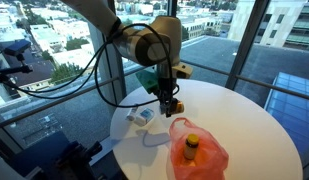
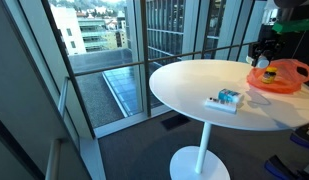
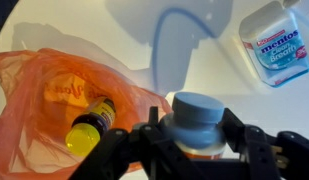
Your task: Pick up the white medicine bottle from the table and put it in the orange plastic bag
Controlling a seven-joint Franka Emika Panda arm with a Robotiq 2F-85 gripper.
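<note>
My gripper point(image 3: 197, 140) is shut on the white medicine bottle point(image 3: 199, 110). In the wrist view I see its pale round cap from above, between the two fingers. The gripper holds it above the white table point(image 3: 194, 50), at the edge of the orange plastic bag point(image 3: 44, 90). The bag lies crinkled on the table, with a dark amber bottle with a yellow cap point(image 3: 90, 126) inside. In both exterior views the gripper point(image 1: 170, 104) point(image 2: 261, 55) hangs just beside the bag point(image 1: 206, 152) point(image 2: 282, 77). The held bottle can be made out in the second.
A flat blue-and-white mint pack point(image 3: 275, 44) lies on the table away from the bag, and shows in both exterior views point(image 1: 144, 117) point(image 2: 226, 100). The round table point(image 1: 254, 130) point(image 2: 189, 85) stands by tall glass windows. Its edge is close to the pack.
</note>
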